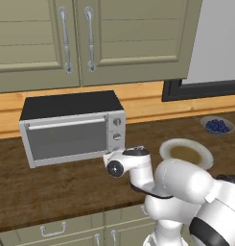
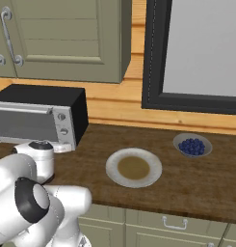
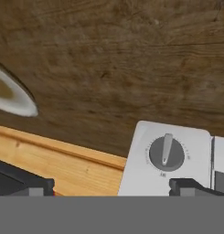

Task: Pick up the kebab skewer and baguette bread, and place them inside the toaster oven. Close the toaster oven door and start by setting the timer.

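Claw [image 3: 109, 187] was spread wide, holding nothing — toaster oven [image 1: 71, 127] just ahead, door shut. Knob [image 3: 166, 152] ahead of the right tip looked small, stiff, prob. slick; pinch across its ridge.

Toaster oven knob seen over the wooden counter

A silver panel of the toaster oven [image 3: 173, 157] is seen at lower right, bearing a round grey knob [image 3: 167, 153] whose pointer is turned toward the top of the view. Dark brown wooden counter [image 3: 113, 59] is spread across the upper part. The rim of a cream plate [image 3: 15, 98] is cut off at the left edge. A pale wood strip [image 3: 63, 167] is seen at lower left.
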You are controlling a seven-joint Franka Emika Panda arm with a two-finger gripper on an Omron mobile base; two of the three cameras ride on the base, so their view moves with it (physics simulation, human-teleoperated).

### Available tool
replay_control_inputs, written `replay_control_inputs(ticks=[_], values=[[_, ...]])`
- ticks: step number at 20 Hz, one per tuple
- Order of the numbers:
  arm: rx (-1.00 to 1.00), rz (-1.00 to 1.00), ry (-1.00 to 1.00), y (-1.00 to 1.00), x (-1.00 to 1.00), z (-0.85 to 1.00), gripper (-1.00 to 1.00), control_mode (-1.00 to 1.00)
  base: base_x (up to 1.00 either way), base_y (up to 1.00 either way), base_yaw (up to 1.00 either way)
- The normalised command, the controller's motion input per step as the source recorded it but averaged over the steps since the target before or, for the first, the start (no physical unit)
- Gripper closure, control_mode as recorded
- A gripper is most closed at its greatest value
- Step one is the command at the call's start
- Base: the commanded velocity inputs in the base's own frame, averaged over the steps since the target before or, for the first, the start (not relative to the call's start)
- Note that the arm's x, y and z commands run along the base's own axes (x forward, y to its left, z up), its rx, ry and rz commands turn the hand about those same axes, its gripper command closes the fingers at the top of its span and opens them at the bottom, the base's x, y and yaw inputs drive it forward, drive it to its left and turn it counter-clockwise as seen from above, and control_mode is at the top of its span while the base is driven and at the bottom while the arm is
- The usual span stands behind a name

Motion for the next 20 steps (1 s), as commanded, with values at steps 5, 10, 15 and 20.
replay_control_inputs(ticks=[5, 10, 15, 20], values=[[0.08, 0.10, 0.00, 0.00, 0.00, -0.30, -1.00, -1.00, 0.00, 0.00, 0.00], [0.06, 0.16, -0.05, -0.16, 0.00, -0.05, -1.00, -1.00, 0.00, 0.00, 0.00], [0.02, 0.19, -0.08, -0.39, 0.00, -0.04, -1.00, -1.00, 0.00, 0.00, 0.00], [0.08, 0.14, -0.02, -0.22, -0.07, -0.30, -1.00, -1.00, 0.00, 0.00, 0.00]])
